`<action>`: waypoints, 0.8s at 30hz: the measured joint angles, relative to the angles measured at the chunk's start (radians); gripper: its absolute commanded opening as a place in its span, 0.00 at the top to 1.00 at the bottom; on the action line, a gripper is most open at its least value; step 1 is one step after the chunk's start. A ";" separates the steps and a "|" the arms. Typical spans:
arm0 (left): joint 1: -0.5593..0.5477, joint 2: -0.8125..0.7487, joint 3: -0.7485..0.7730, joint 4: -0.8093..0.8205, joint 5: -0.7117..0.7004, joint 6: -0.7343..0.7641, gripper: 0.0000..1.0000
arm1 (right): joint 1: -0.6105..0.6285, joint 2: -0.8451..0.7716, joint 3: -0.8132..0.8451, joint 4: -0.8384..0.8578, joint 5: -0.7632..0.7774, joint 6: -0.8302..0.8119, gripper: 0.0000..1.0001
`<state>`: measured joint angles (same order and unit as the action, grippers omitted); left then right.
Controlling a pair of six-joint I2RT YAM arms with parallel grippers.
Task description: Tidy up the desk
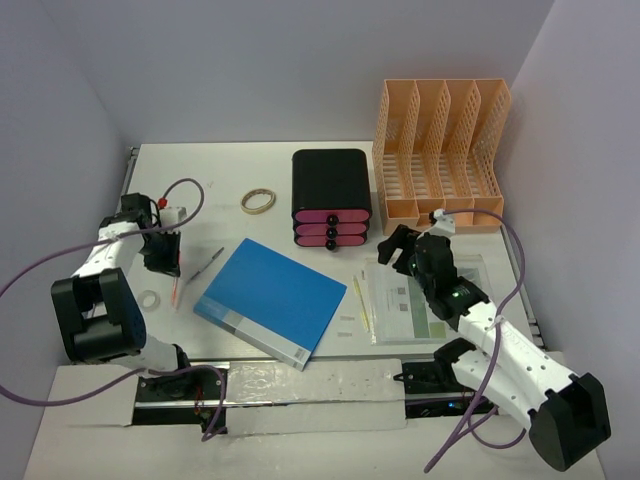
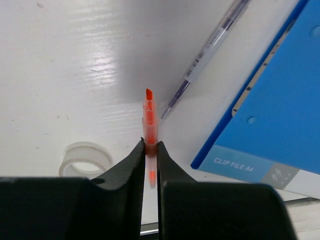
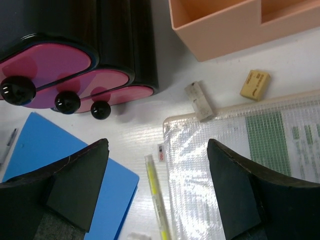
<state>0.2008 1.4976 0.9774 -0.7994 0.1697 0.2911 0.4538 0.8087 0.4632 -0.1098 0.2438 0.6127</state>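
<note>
left gripper (image 2: 150,146): clenched on the orange highlighter (image 2: 149,112), pinched low on the barrel so the chisel tip pokes out ahead of my fingers.
lifted or not: can't really tell from the wrist cam, the tip might be just off the desk (image 1: 200,175).
neighbours: a clear pen (image 2: 210,55) lies just beside the highlighter, next to the blue clip file (image 2: 280,110). A tape roll (image 2: 85,159) sits on the other side.
right gripper (image 3: 157,192): spread wide with nothing in it, hovering over a yellow highlighter (image 3: 151,172) at the edge of the mesh pouch (image 3: 240,165). I'd guess that's my next pick.
where stuff goes: probably the black drawer box (image 1: 330,195) or the orange file rack (image 1: 440,150) at the far side.
desk status: loose bits all over, early days I reckon.
</note>
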 measured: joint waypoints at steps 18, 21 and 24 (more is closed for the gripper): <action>-0.017 -0.269 0.144 0.012 0.052 0.050 1.00 | 0.099 -0.179 0.205 -0.578 -0.178 0.679 0.24; -0.035 -0.286 0.141 0.058 0.051 0.060 1.00 | 0.169 -0.062 0.244 -0.677 -0.195 0.783 0.24; -0.052 -0.293 0.114 0.127 0.051 0.078 1.00 | 0.278 0.073 0.282 -0.762 -0.217 0.862 0.23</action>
<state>0.1491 1.2042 1.0910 -0.6726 0.2204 0.3689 0.7317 0.8821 0.7448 -0.8720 0.0267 1.4748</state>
